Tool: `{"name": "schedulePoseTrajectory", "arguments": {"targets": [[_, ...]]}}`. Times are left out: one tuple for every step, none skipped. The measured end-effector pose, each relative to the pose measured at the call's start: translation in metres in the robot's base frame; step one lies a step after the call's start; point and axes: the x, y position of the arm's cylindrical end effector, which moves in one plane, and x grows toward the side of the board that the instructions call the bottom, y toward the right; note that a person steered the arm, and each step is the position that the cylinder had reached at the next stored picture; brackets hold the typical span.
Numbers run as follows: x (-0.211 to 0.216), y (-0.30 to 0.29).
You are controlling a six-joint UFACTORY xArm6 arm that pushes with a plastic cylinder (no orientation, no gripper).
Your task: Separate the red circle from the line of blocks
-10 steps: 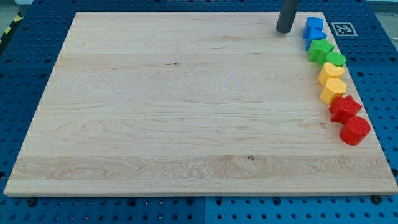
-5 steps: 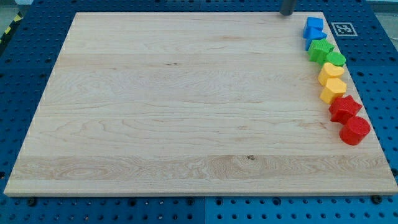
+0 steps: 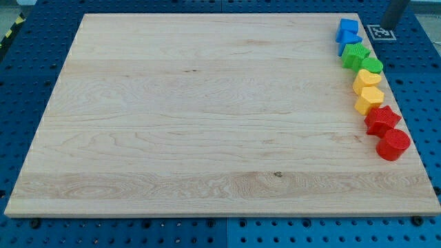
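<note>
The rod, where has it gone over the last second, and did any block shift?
My tip travelled from the board's top edge, left of the blue blocks, to the view's top right corner, off the board beside the marker tag. It touches no block. The line, down to the red circle, stayed put.

The dark rod point(image 3: 395, 14) was cut off by the view's top edge, so only its lower part showed. The two blue blocks point(image 3: 348, 34) sat so close together that their shapes were hard to tell. The counter point(image 3: 207, 124) hid the blue board point(image 3: 420, 83) under it.
</note>
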Motion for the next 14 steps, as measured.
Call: {"name": "schedulePoseTrajectory", "arguments": {"targets": [[0.048, 0.0], [0.083, -0.007], [0.116, -0.001], [0.13, 0.0], [0.206, -0.001], [0.264, -0.003], [0.308, -0.01], [0.309, -0.01], [0.307, -0.011], [0.287, -0.026], [0.287, -0.027], [0.302, -0.051], [0.307, -0.069], [0.29, -0.06]]}}
